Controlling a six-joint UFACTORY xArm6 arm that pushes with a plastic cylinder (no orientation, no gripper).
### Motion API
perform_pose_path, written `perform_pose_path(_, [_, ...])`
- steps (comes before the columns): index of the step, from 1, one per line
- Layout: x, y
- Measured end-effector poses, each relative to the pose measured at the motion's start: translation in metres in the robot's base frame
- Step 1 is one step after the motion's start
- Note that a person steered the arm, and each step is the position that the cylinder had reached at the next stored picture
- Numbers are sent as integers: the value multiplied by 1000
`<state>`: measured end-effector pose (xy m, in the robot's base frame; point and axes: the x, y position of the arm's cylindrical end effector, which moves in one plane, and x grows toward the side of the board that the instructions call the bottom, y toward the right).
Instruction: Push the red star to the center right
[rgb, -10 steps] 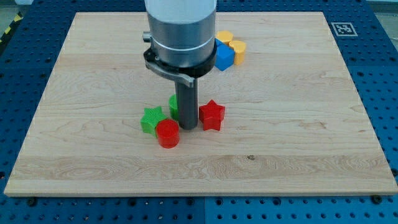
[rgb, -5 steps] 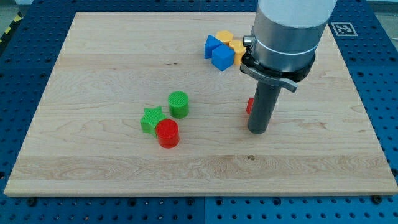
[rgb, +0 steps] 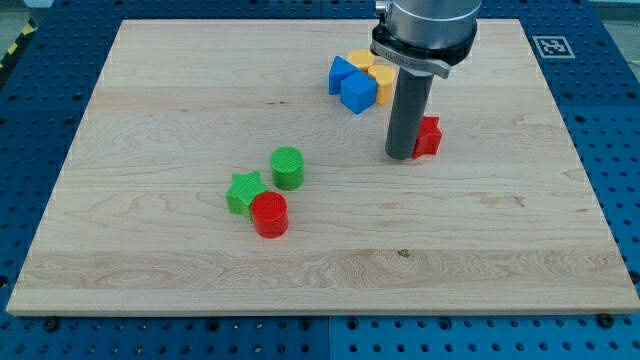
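The red star lies on the wooden board, right of centre in the upper half; the rod hides its left part. My tip rests on the board against the star's left side. A green cylinder, a green star and a red cylinder sit in a group at the view's left of centre, well away from the tip.
Two blue blocks and two yellow blocks cluster at the top centre, just above and left of the rod. A fiducial marker is at the board's top right corner. The board lies on a blue perforated table.
The tip has pushed the red star from beside the green and red group rightwards and upwards. The tip then moved from the star's near side to its left.
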<state>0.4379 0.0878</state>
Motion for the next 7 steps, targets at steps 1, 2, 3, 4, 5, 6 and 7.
perform_pose_path(1, [-10, 0])
perform_pose_path(2, [-10, 7])
perform_pose_path(3, [-13, 42])
perform_pose_path(4, [-24, 84])
perform_pose_path(5, [-31, 101])
perform_pose_path(6, [-39, 78])
perform_pose_path(7, [-60, 62])
